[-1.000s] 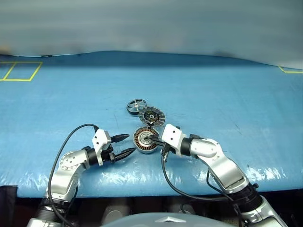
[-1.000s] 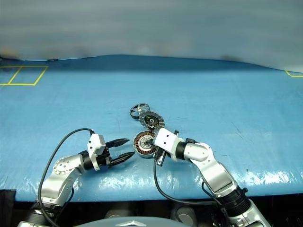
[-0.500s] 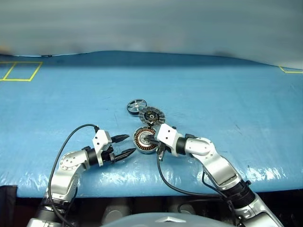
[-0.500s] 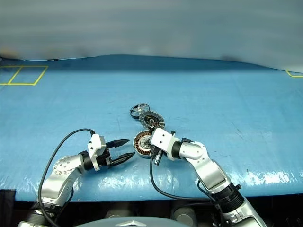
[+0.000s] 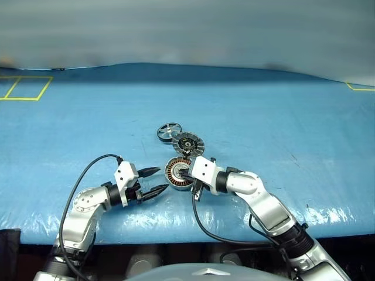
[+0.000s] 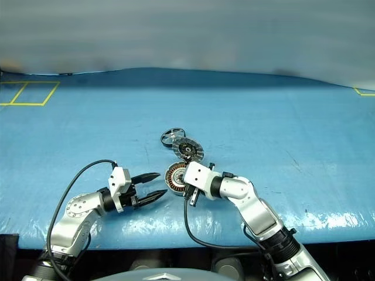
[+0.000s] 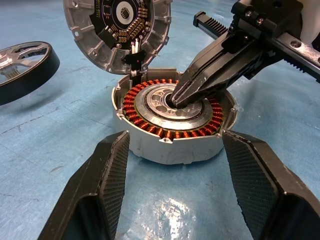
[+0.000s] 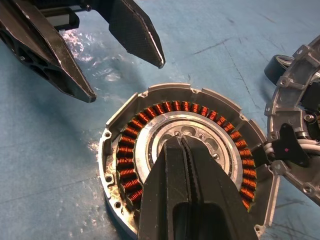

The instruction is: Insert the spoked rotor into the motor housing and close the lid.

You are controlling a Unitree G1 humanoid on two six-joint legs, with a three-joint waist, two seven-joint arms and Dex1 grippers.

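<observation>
The round, shallow silver motor housing (image 5: 178, 173), with its ring of copper-coloured windings around a silver hub, is seen lying flat on the blue table cover (image 5: 281, 123), near the front edge and between the two arms. The right gripper (image 7: 176, 99) is clenched on nothing, its two black fingers pressed together with their tips set down on the hub at the housing's centre. The left gripper (image 5: 154, 181) is held released, its fingers spread just left of the housing; in the left wrist view the fingers flank the can's near wall without touching it.

The small dark spoked rotor (image 5: 169, 131), a wheel-like ring with silvery spokes, lies flat on the cover at the far side, well apart from both grippers. Between it and the housing lies the round lid (image 5: 188, 143), its grey segmented inner face up, apparently tied to the housing's far rim by short wires.

The coming move is judged to turn on this line: rotor, lid and housing run from far to near, so the rotor must be reached over or around the lid. The open left gripper appears the better placed to fetch it, the rotor lying far and slightly right of its tips.
</observation>
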